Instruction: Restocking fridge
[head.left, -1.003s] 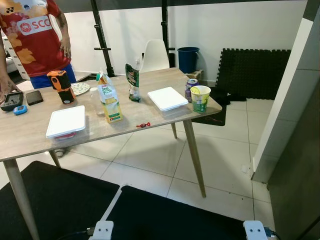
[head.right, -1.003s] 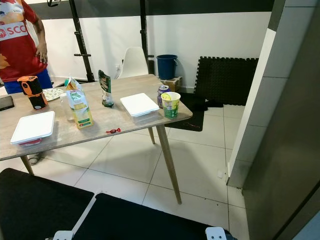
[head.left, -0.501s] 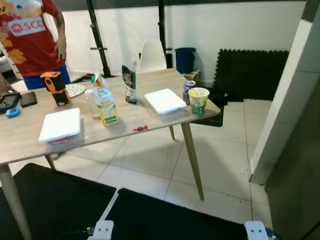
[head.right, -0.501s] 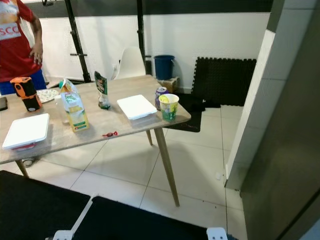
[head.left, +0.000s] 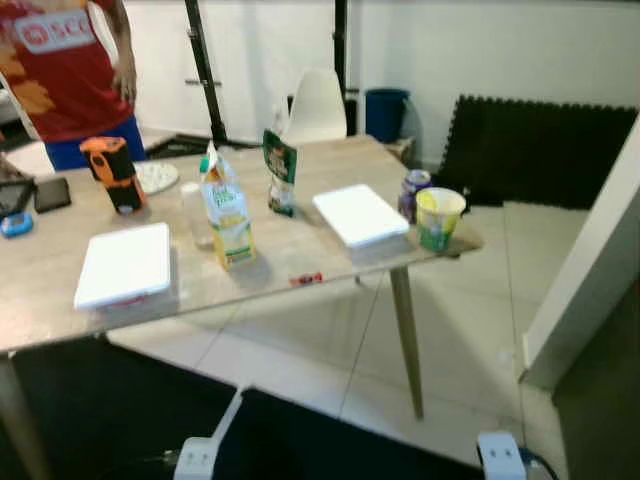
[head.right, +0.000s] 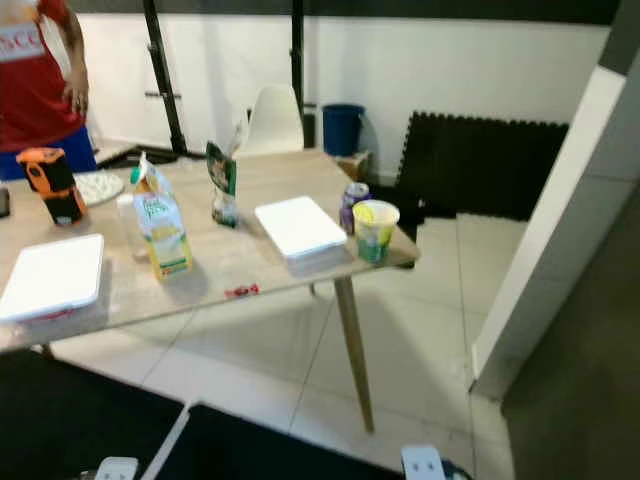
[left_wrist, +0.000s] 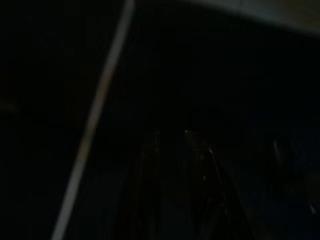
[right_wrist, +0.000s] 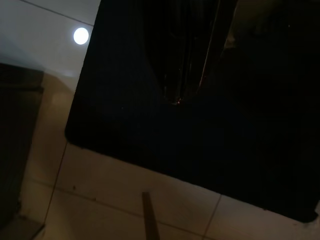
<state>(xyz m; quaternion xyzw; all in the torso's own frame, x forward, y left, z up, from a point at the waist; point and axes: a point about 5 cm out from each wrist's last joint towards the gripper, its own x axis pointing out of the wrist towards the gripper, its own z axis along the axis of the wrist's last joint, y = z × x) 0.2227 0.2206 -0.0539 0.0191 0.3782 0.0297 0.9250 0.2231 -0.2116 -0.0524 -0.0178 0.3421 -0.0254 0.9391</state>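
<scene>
On the left of the wooden desk (head.left: 60, 290) a person in a red shirt (head.left: 65, 70) stands at its far edge, near an orange and black tool (head.left: 112, 172) and a dark phone (head.left: 52, 193). These look like personal things, kept apart from the food.

Next comes a flat white lidded box (head.left: 125, 263), lying close to the near edge, probably so that it is easy to reach. Beside it stands a juice carton (head.left: 228, 212), upright, with a clear bottle (head.left: 195, 210) just behind it. A green snack pouch (head.left: 280, 172) stands further back. A small red wrapped thing (head.left: 306, 279) lies alone near the front edge.

More to the right a second white box (head.left: 360, 214) lies flat, and at the desk's right corner a can (head.left: 411, 192) and a yellow-green cup (head.left: 438, 217) stand touching each other. I judge these are the goods for the fridge, set out in a row for collecting. On the far right a dark grey panel (head.right: 590, 380) may be the fridge, but I cannot tell.

Both arms hang low and idle. The left gripper (left_wrist: 180, 190) is too dark to tell how its fingers stand. The right gripper (right_wrist: 186, 60) points down over a black mat (right_wrist: 125, 100), its fingers together and holding nothing.
</scene>
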